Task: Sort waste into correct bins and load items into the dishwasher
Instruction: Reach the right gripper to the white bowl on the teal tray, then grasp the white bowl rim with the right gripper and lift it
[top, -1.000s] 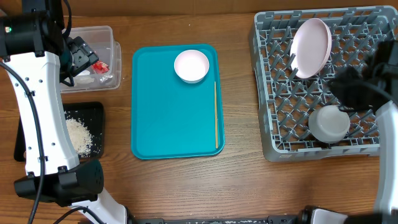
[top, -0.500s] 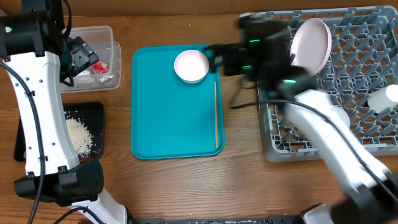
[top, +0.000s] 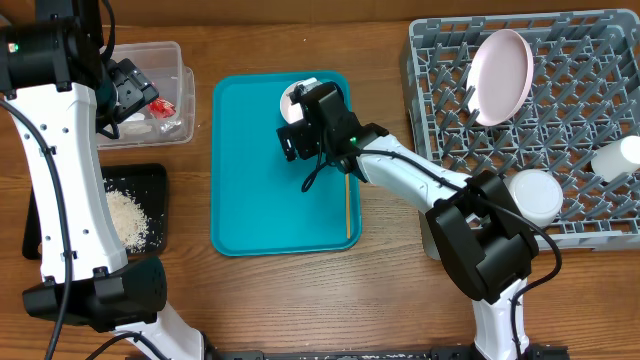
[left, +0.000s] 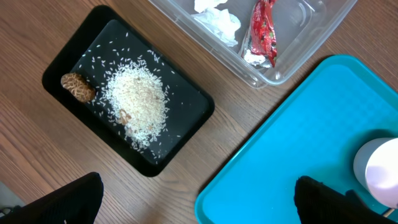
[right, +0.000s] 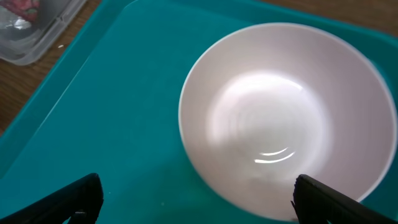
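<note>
My right gripper (top: 303, 112) hangs open just above the white bowl (top: 296, 94) on the teal tray (top: 260, 190). In the right wrist view the bowl (right: 286, 118) sits just ahead of the open gripper (right: 199, 202), whose jaws hold nothing. A thin wooden stick (top: 347, 190) lies along the tray's right side. The dishwasher rack (top: 440, 150) holds an upright pale pink plate (top: 503, 72), an upturned bowl (top: 535, 195) and a small white cup (top: 620, 155). High over the clear tub (top: 160, 75), my left gripper (top: 128, 90) is open and empty (left: 196, 208).
The clear tub (left: 292, 43) holds crumpled napkins (left: 217, 18) and a red wrapper (left: 262, 34). The black tray (left: 68, 59) carries rice crumbs (left: 137, 102) and a brown lump (left: 78, 87). My right arm (top: 420, 175) stretches across the gap between rack and teal tray.
My right arm swung from the rack over to the white bowl on the teal tray, and its gripper opened. The white cup now lies in the rack. The left arm stayed still.
</note>
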